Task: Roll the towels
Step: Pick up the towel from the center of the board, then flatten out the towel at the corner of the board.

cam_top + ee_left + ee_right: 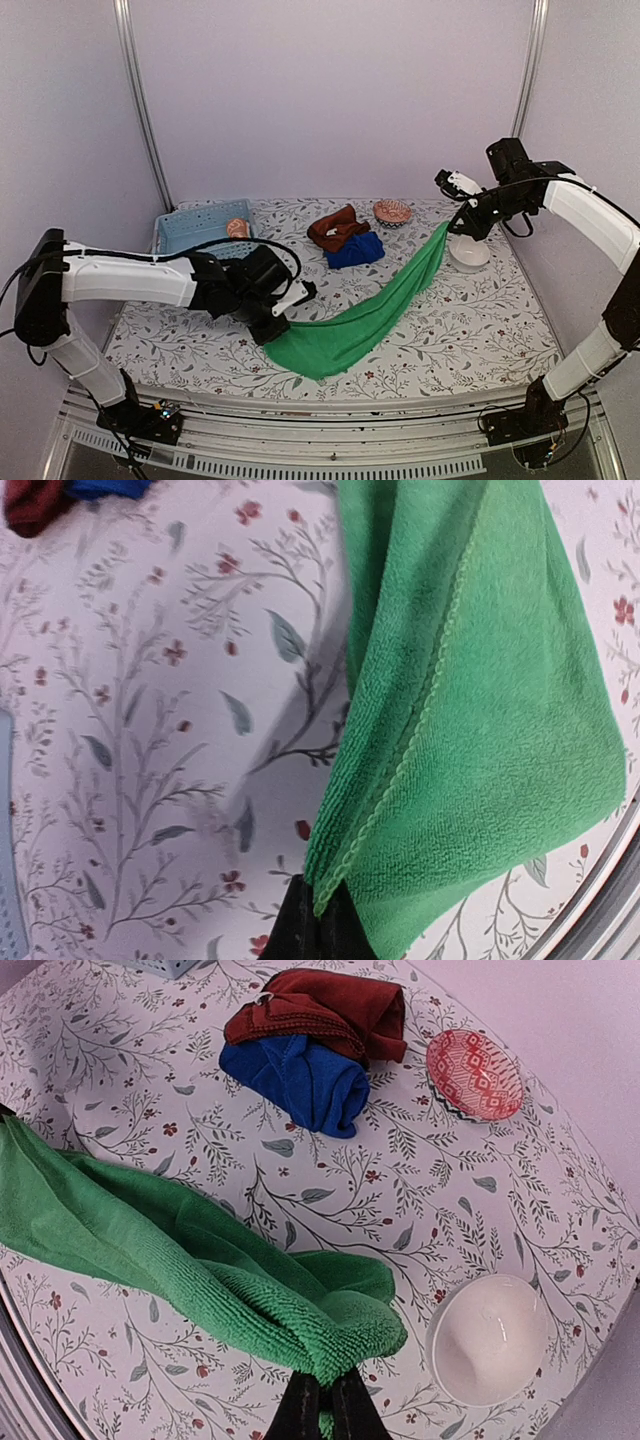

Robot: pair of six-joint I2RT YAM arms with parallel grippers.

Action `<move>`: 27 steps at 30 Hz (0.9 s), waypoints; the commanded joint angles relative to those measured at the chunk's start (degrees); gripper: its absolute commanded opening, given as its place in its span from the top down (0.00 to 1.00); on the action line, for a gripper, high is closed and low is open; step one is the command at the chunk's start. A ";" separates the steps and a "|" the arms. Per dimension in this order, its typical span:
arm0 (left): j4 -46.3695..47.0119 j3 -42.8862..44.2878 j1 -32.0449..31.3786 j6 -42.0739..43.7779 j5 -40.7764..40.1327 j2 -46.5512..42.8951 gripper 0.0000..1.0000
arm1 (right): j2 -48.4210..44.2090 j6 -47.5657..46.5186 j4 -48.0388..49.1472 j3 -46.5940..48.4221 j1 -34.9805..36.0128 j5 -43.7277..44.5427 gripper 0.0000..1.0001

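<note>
Top external | green towel (372, 312) stretched between both arms, long axis diagonal from near-left to far-right, near part resting on desk (480, 340) | left jaws pinching its near-left corner | right jaws pinching its raised far end beside white bowl (468, 253)

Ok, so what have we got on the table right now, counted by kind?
Towels: 4 (green towel, deep blue towel, rust-brown towel, orange towel)
Bowls: 2 (white bowl, red patterned bowl)
Baskets: 1 (light blue basket)
Total: 7
</note>
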 commanded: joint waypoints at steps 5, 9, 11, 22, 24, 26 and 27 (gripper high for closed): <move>-8.99 14.77 10.89 -2.29 -19.95 -12.67 1.00 | 4.77 4.84 -1.84 18.04 -8.77 0.67 0.97; -12.41 20.55 10.90 -1.65 -24.57 -16.49 1.00 | 3.61 5.07 -4.25 22.47 -9.14 -1.44 0.97; -12.45 19.94 10.69 -2.33 -23.73 -19.42 1.00 | 1.11 5.07 -4.44 20.97 -9.18 -2.69 0.97; -13.59 4.77 5.35 -10.79 2.37 -34.85 1.00 | -21.04 -4.53 -9.15 -10.29 -9.14 -10.06 0.96; -15.84 4.32 4.24 -13.05 5.82 -36.27 1.00 | -24.21 -6.78 -12.36 -13.77 -9.14 -10.98 0.96; -18.35 5.07 3.27 -15.73 5.33 -38.25 0.99 | -28.20 -8.10 -14.93 -15.28 -9.14 -11.39 0.96; -19.28 5.91 2.97 -16.65 5.17 -39.45 0.99 | -29.67 -8.38 -16.26 -15.08 -9.14 -11.81 0.96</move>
